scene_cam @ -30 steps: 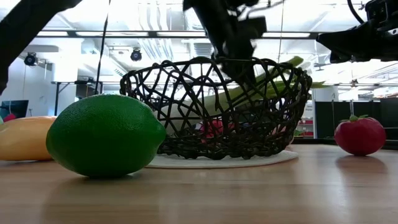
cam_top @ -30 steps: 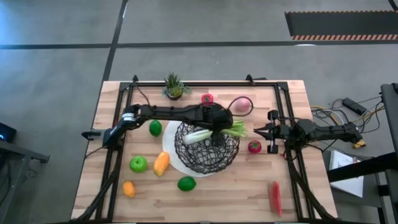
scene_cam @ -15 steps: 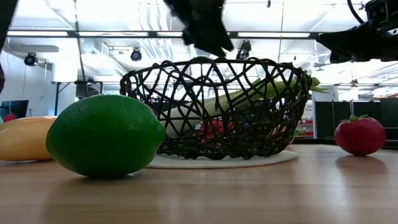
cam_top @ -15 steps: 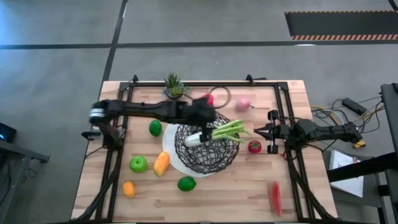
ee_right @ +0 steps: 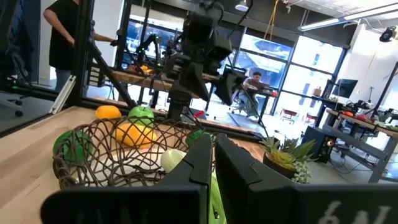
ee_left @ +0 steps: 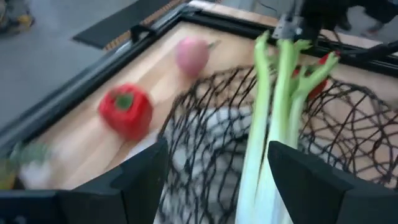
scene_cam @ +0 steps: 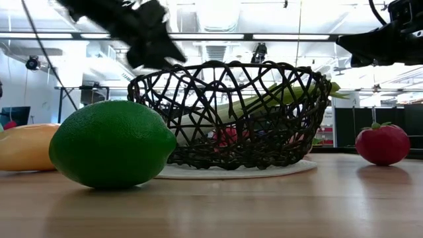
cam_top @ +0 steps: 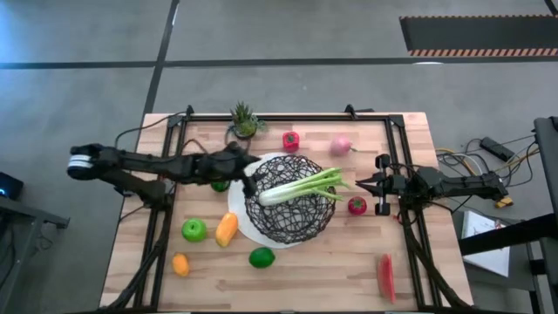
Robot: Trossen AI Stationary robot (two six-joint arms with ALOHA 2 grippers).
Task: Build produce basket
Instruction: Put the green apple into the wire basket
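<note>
Celery [cam_top: 301, 186] lies across the top of the wire basket [cam_top: 292, 208], white end toward the left rim, leafy end poking over the right rim — resting on the mesh, not down on the plate base. A second ago the left tool [cam_top: 247, 180] was over the basket with the celery; now it has let go and pulled back to just outside the basket's left rim, fingers spread and empty. So the celery counts as placed, one piece done.

Still out on the bench [cam_top: 331, 270]: two limes [cam_top: 261, 257], one by the left arm and one at the front, green apple [cam_top: 193, 230], orange pieces [cam_top: 226, 229], red pepper [cam_top: 290, 139], pink fruit [cam_top: 340, 146], small red fruit [cam_top: 357, 206] right of the basket, red slice [cam_top: 385, 276] at the front right. The potted plant [cam_top: 243, 121] is at the back edge. Most of the job is left, I'd judge.

Right tool [cam_top: 364, 184] hangs near the basket's right side, fingers pressed together, nothing in them — unchanged over the last second.

White lettering shows on the right tool's fingers.
</note>
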